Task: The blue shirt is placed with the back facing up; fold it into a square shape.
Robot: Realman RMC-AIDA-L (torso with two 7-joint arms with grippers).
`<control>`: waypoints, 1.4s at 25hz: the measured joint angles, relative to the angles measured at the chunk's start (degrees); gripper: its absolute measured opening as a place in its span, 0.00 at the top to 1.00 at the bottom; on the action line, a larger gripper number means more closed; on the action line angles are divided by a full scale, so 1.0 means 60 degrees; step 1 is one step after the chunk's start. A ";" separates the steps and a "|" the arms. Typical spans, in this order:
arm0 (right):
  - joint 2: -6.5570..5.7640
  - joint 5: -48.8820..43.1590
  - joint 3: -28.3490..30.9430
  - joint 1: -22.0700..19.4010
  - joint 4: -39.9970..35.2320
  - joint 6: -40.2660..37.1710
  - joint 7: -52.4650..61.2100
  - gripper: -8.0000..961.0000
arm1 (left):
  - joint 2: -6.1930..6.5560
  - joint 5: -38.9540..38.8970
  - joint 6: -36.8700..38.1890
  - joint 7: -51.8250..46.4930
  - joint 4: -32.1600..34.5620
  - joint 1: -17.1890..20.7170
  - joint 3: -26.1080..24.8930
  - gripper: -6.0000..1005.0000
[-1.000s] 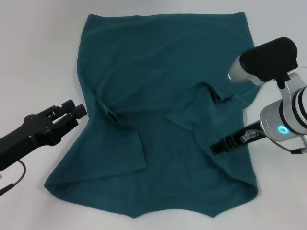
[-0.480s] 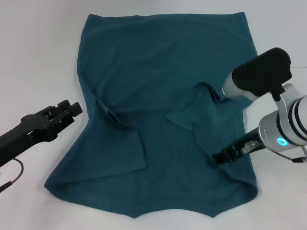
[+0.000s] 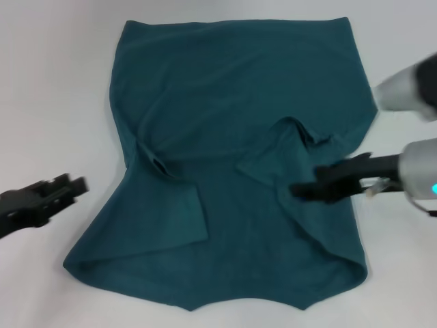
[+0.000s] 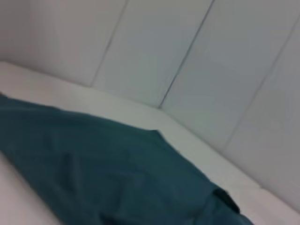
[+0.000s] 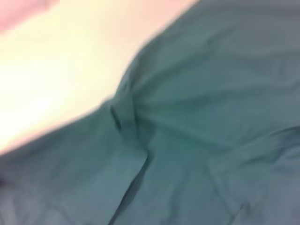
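Shirt position: the blue shirt (image 3: 232, 164) is spread on the white surface (image 3: 54, 82), with its straight hem at the far edge and both short sleeves already turned inward onto the body panel. The left sleeve (image 3: 174, 205) is laid flat over the near-left part of the shirt; the right sleeve (image 3: 287, 154) is laid, somewhat rumpled, over the right part of the shirt.

Changes noted over the last second: the left gripper (image 3: 65, 191) has been drawn back from the shirt's left edge and is now located well apart from the cloth, over bare surface. The right gripper (image 3: 307, 188) has moved a little toward the far side and is now held over the cloth, just beside the folded right sleeve. Both grippers are smeared by motion, so the opening of either set of jaws cannot be told. No cloth is seen to be lifted by either gripper.

Significance for the task: the sleeve-folding stage is judged complete and the arms are judged to be in transit to new grasp points. The side and lengthwise folds are not yet made, so roughly the first third of the work is judged done. The rumpled right sleeve may be dragged out of place if the cloth beside it is disturbed.
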 joint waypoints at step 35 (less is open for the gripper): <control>-0.0051 0.5607 0.5341 0.0086 0.6350 -0.3349 -1.0449 0.35 | 0.0127 0.3064 0.1300 -0.4319 0.3303 0.0003 -0.0706 0.55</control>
